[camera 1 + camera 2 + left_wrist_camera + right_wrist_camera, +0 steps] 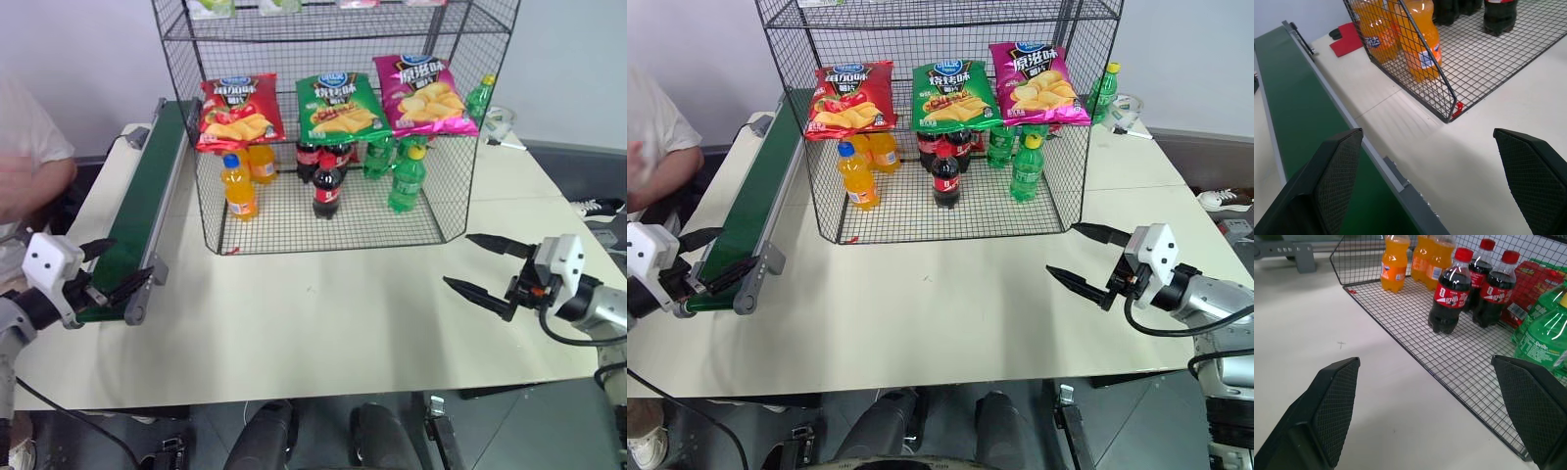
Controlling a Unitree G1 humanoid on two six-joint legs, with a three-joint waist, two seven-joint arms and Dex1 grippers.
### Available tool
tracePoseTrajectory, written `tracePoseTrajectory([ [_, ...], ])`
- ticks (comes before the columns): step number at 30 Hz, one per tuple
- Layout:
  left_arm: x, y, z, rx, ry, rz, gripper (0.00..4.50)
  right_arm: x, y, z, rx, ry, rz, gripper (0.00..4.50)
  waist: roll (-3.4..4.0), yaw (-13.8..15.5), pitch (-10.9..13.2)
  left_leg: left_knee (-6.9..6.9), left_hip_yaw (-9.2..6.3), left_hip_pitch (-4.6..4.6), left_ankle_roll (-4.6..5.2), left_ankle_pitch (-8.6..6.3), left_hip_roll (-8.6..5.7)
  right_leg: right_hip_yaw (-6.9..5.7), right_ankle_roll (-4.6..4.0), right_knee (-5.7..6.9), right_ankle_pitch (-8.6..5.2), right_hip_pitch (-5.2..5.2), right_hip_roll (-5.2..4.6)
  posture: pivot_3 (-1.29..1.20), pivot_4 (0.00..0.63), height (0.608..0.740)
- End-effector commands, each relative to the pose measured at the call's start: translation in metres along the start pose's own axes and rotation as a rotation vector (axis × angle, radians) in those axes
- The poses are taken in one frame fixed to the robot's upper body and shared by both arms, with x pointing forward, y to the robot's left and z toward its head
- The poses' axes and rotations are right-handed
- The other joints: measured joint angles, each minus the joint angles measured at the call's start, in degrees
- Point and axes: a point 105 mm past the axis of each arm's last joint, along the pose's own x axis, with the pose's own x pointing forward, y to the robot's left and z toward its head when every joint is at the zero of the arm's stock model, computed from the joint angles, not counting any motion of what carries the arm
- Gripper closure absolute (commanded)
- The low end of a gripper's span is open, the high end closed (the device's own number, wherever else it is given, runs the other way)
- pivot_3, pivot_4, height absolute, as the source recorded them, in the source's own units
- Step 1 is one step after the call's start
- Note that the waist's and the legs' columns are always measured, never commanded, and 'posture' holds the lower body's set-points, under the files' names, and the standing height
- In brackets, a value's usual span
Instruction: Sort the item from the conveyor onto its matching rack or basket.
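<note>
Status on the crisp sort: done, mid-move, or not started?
Looks done: the shiny red crisp bag lies on the tall black wire-mesh rack, left of the green crisp bag and the magenta crisp bag. Nothing in hand: the left hand and the right hand are open and empty. The visible stretch of dark green conveyor belt carries nothing, so nothing appears left.

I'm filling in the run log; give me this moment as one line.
red crisp bag: on black wire rack, left | conveyor: bare | left gripper: open, empty | right gripper: open, empty
</note>
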Motion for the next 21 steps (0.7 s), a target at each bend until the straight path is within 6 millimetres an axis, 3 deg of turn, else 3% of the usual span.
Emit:
tracePoseTrajectory([
  [1, 0.0017, 0.0017, 0.0055, 0.042, -0.019, 0.007, 0.04, 0.001, -0.0019, 0.0084, -0.036, -0.03, -0.004, 0.0, 0.01, 0.0, 0.0, 0.0, 0.0, 0.0, 0.0, 0.0, 0.0, 0.0, 0.0, -0.01, 0.0, 0.0, 0.0, 0.0, 0.15, 0.74],
  [21, 0.0025, 0.0047, 0.0079, 0.005, -0.046, 0.021, 0.04, 0.0033, -0.0049, 0.007, -0.035, -0.029, -0.007, 0.0, 0.01, 0.0, 0.0, -0.07, 0.0, -0.01, 0.01, -0.01, 0.0, 0.0, 0.0, -0.05, 0.0, 0.0, 0.0, 0.0, 0.15, 0.74],
])
